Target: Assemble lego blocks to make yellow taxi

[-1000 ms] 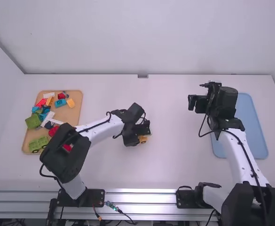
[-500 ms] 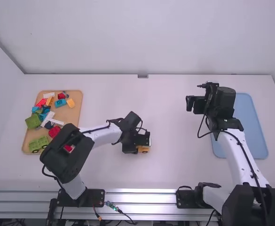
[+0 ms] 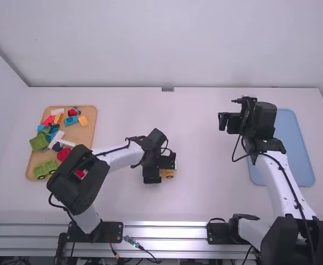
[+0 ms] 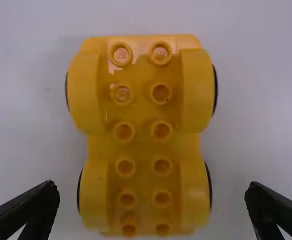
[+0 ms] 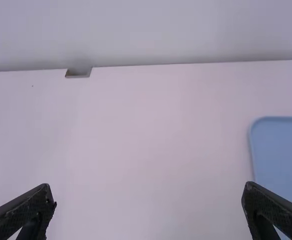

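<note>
Over the middle of the table, my left gripper (image 3: 162, 165) is right above the yellow wheeled base (image 3: 168, 173), which it partly covers. Seen in the left wrist view, the yellow base (image 4: 142, 135) has its studs up and black-edged wheels at its sides; my left gripper (image 4: 152, 192) is open, one finger to each side and not touching it. My right gripper (image 3: 226, 121) is held in the air left of the blue tray. In the right wrist view the right gripper (image 5: 149, 195) is open with nothing between its fingers.
An orange-brown tray (image 3: 31, 165) at the left holds several loose blocks, among them a green wheeled piece (image 3: 45, 169) and a yellow block (image 3: 83, 121). A blue tray (image 3: 294, 143) lies at the right, partly behind the right arm.
My left gripper has shifted toward the camera and slightly turned. More of the yellow base's side came into view from beneath it. The right gripper moved a little left, then stayed still.
</note>
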### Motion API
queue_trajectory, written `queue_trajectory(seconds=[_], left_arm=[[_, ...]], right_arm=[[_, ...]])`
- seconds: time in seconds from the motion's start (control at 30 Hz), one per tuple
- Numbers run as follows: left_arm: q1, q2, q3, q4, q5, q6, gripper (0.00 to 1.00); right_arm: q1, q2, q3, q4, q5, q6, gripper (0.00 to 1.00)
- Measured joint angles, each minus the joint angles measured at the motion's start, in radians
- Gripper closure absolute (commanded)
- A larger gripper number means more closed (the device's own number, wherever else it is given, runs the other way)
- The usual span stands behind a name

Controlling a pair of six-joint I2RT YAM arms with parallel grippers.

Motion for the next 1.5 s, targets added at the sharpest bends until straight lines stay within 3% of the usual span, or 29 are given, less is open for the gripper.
queue_trajectory(seconds=[0.2,0.37,0.6,0.8,1.0,1.27,1.4,1.5], left_arm=[[0.054,-0.101,0.209,-0.263,0.037,0.082,0.01],[0.179,-0.179,0.328,-0.259,0.012,0.014,0.01],[0.478,-0.195,0.398,-0.153,-0.048,-0.349,0.01],[0.769,-0.195,0.398,-0.142,-0.078,-0.827,0.01],[0.976,-0.195,0.327,-0.132,-0.111,-1.348,0.01],[1.016,-0.195,0.154,-0.062,-0.111,-1.828,0.02],[1.015,-0.195,0.05,0.106,-0.111,-1.958,0.17],[1.015,-0.195,-0.028,0.212,-0.11,-2.049,0.04]], right_arm=[[0.0,0.0,0.0,0.003,0.0,0.001,0.01],[0.0,0.0,0.0,0.004,-0.001,0.001,0.01],[0.0,0.0,0.0,0.009,-0.005,0.002,0.01],[0.0,0.0,0.0,0.028,-0.034,0.002,0.01],[0.0,0.0,0.0,0.029,-0.048,0.002,0.01],[0.0,0.0,0.0,0.029,-0.048,0.003,0.01],[0.0,0.0,0.0,0.029,-0.048,0.002,0.01],[0.0,0.0,0.0,0.029,-0.048,0.002,0.01]])
